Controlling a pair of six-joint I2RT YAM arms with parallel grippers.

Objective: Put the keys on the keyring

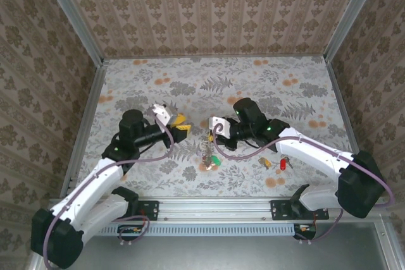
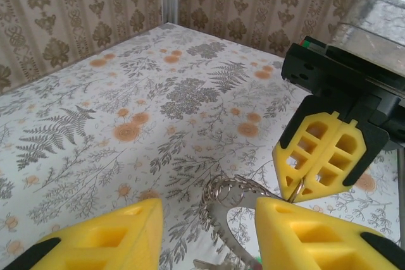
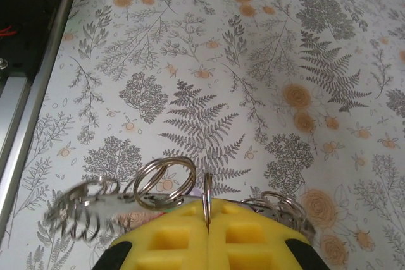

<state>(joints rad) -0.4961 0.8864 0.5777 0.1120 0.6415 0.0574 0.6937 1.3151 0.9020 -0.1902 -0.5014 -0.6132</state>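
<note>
The flowered table [image 1: 145,86] is carrying the whole job, and the keyring [image 2: 218,189] is sitting near its middle, so every place below is being given from the keyring.

The right gripper [image 3: 207,216] is reaching in from the keyring's right. Its pads are pressed together and pinching the thin wire of the ring edge-on. The left gripper [image 2: 209,219] is coming from the keyring's left with its fingers spread, one on each side of the ring. As far as the left wrist view is showing, neither finger is touching it.

The step in hand seems to be the left gripper taking a second hold on the ring. Doing it well is likely meaning three things:
- centring the spread fingers on a bare stretch of wire, clear of the right gripper's pads;
- squeezing gently;
- avoiding any sideways pull that could be dragging the ring out of the pinch.

In the top view the keyring's bunch is running lengthwise from the pinch towards the arm bases. Its far end is in the right gripper's pads, and a green key [image 1: 216,161] is pointing off its near end. Whether that end is resting on the table I cannot tell.

A yellow key [image 1: 267,162] and a red key [image 1: 283,164] are lying well apart to the keyring's right, waiting to be threaded.
</note>
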